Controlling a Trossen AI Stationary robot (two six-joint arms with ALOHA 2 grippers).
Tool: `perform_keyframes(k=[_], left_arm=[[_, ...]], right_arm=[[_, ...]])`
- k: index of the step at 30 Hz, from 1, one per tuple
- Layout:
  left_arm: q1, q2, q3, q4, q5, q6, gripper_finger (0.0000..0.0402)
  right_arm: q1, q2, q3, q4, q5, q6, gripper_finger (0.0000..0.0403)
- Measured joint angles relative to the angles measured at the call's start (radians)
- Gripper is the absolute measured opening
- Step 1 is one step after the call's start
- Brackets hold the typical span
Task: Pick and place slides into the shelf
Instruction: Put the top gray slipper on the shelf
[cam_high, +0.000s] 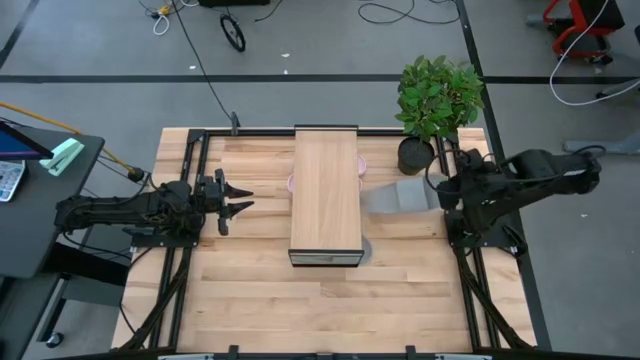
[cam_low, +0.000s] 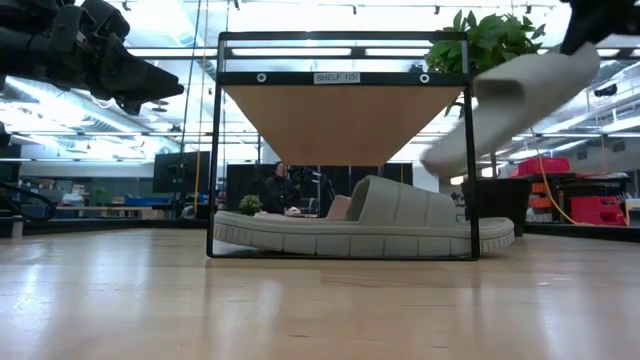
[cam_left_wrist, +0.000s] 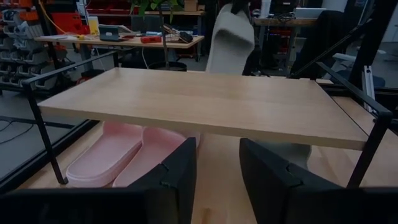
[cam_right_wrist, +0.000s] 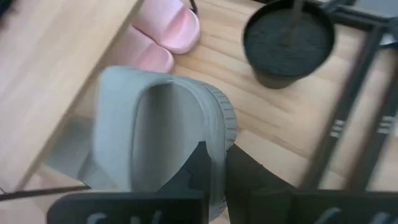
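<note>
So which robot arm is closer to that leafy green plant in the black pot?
The right. Right gripper sits just beside the potted plant, holding a grey slide; left gripper is across the shelf.

I see the shelf (cam_high: 325, 195) standing mid-table (cam_high: 250, 300), running from the far edge toward the near one. Under it lie two slides (cam_left_wrist: 124, 155) side by side at its far end and a third slide (cam_low: 365, 232) at its near end. A fourth slide (cam_high: 398, 196) hangs from the right gripper just right of the shelf. A plant (cam_high: 432, 108) stands at the far right corner.
</note>
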Motion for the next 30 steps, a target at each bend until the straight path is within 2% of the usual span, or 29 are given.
perform_keyframes(k=[5,11,30], left_arm=[[0.000,0.000,0.000,0.000,0.000,0.001,0.0131],[0.000,0.000,0.000,0.002,0.000,0.002,0.0133],[0.000,0.000,0.000,0.009,0.000,0.003,0.0130]], right_arm=[[0.049,0.079,0.105,-0.004,0.001,-0.037,0.0023],[0.060,0.151,0.170,-0.003,0.026,-0.076,0.0023],[0.058,0.203,0.201,-0.005,0.185,-0.133,0.0023]])
